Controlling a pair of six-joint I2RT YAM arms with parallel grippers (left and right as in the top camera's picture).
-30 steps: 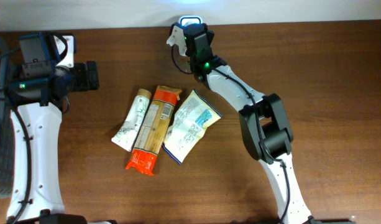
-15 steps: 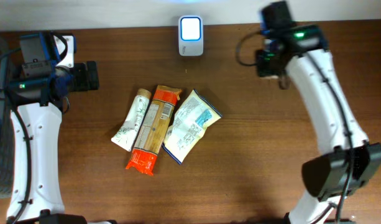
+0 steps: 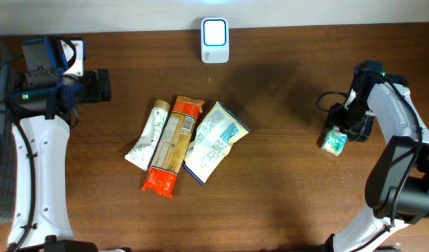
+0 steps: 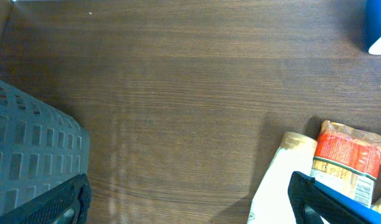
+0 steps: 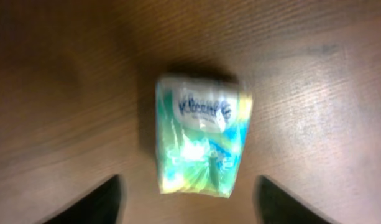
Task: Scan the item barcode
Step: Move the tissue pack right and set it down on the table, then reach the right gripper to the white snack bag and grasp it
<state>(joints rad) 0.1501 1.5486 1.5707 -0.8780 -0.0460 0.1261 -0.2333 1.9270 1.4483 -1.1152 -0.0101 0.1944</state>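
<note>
Blurring smears print on tissue pack [image 5: 201, 140]; right claw [image 5: 190, 208] tips cropped below.

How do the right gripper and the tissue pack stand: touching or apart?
Apart. The right wrist view shows bare table between the tissue pack and each finger of the open right gripper.

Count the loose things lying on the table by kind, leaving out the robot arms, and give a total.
Food packets: 3 (white packet, orange packet, blue-and-white packet)
Tissue pack: 1
Scanner: 1
Total: 5
</note>
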